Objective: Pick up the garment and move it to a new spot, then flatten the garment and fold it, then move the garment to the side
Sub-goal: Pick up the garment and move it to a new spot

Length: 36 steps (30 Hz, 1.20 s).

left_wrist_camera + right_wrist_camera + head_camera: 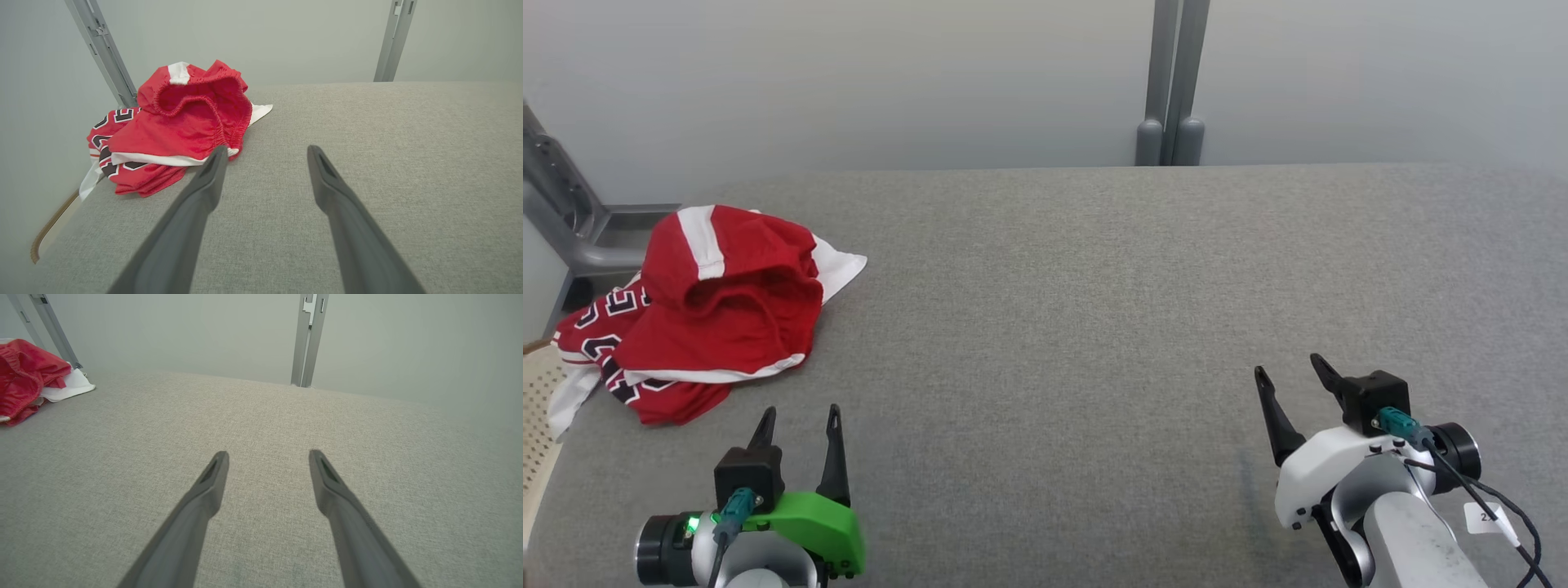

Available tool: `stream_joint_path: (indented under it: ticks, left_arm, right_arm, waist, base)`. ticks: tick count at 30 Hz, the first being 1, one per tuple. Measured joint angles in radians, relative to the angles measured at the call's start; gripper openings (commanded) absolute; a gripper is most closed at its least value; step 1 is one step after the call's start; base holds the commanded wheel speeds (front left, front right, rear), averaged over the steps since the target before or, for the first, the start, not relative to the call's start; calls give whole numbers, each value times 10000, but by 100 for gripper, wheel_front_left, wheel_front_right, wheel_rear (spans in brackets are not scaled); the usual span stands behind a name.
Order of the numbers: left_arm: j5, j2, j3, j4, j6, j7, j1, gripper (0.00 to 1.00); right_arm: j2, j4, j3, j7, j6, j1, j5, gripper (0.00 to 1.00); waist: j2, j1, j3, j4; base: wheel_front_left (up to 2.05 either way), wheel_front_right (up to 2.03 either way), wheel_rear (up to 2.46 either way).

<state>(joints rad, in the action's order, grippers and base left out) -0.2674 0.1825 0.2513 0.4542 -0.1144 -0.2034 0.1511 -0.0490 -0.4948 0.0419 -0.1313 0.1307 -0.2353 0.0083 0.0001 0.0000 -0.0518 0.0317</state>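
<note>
Left gripper (802,409) and right gripper (1289,365), fingers (833,457) spread, hover over table (1054,327); garment (719,302) near left.

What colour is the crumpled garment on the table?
The crumpled garment is red with white trim and black, white-edged lettering; best in left wrist view.

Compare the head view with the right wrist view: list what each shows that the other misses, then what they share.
Head view, not the wrist view: the open left gripper with its green housing, and black numerals on the garment. Wrist view, not the head view: the notched top of the post. Both: the crumpled red-and-white garment, grey table, open right gripper, post.
</note>
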Motion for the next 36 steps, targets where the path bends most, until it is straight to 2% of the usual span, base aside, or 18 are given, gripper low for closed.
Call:
stream_joint_path:
  ticks: [8, 25, 36]
  left_arm:
    - [-268, 73, -104, -56, -56, 132, -51, 100]
    - [-623, 550, -234, -926, -180, 974, -689, 100]
    - [-853, 594, -288, -1346, -311, 1149, -903, 100]
  right_arm:
    - [0, 121, 65, -150, 0, 165, 100, 100]
    - [8, 217, 443, -577, 0, 417, 552, 100]
    - [8, 203, 500, -640, 0, 440, 606, 100]
  waist:
    - [0, 0, -19, 709]
    - [0, 0, -112, 2878]
    - [0, 0, -83, 3548]
  base:
    - [0, 0, 0]
    - [0, 0, 0]
    - [0, 0, 0]
